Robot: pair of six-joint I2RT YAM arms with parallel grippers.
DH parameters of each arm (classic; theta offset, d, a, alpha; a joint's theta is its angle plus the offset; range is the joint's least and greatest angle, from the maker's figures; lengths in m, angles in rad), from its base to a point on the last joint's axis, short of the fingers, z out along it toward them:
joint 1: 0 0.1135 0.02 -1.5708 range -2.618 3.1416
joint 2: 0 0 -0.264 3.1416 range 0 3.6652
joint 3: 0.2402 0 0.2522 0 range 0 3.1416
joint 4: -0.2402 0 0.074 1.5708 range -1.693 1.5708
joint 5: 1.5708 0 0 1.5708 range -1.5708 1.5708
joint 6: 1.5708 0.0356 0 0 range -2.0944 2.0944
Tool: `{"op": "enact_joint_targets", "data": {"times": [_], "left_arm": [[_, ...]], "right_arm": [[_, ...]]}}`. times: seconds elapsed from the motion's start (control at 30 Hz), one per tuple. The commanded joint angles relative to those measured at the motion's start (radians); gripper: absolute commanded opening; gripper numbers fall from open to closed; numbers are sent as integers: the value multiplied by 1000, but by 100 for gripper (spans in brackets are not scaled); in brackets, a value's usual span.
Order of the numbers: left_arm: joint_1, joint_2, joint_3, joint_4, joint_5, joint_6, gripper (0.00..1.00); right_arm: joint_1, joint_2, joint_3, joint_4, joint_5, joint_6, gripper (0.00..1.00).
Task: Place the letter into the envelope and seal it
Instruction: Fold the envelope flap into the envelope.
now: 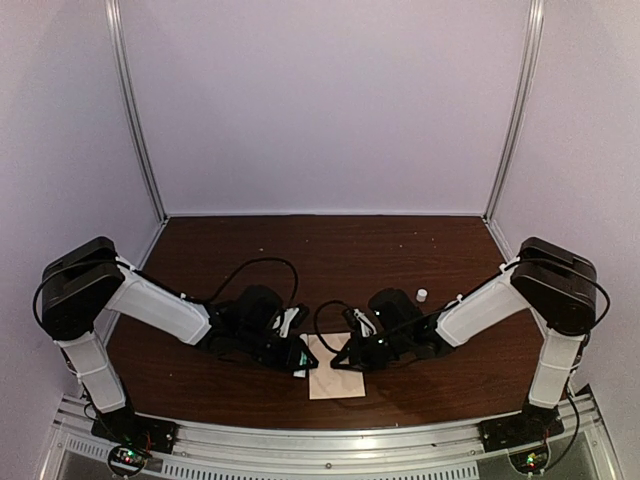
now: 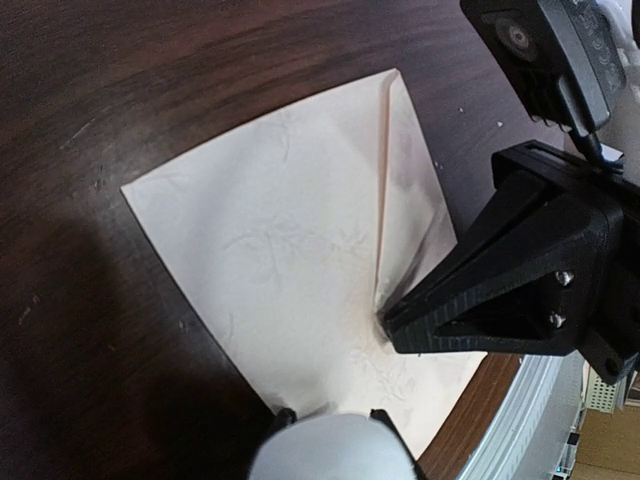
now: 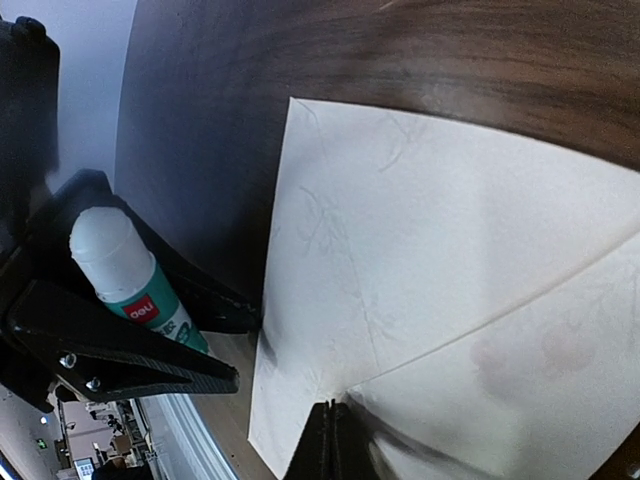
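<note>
**Top, left-wrist and right-wrist views.** The envelope (image 1: 337,383) lies flat on the dark wooden table (image 1: 400,250), close to its near edge and between the two arms. Its triangular flap (image 3: 540,340) is folded down over the body. The right pincer (image 3: 331,425) is fully closed, holding nothing. Its joined tips press on the envelope at the point of the flap, as the left-wrist view also shows (image 2: 396,322). The left pincer (image 3: 228,346) is partly open and clamped on a glue stick (image 3: 125,270) with a white end and a green label, just beside the envelope's left edge. A small white cap-like object (image 1: 421,294) stands farther back, well apart.
</note>
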Motion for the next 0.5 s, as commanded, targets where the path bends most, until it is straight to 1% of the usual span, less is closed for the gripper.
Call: {"op": "enact_joint_targets", "data": {"times": [0.0,0.27,0.47], "left_arm": [[-2,20,5,9,-2,5,0],[-2,13,4,9,-9,5,0],[0,-7,13,6,-17,2,0]], "right_arm": [[3,43,-10,-24,75,25,0],[2,61,-2,-12,82,45,0],[3,55,-26,-13,79,45,0]]}}
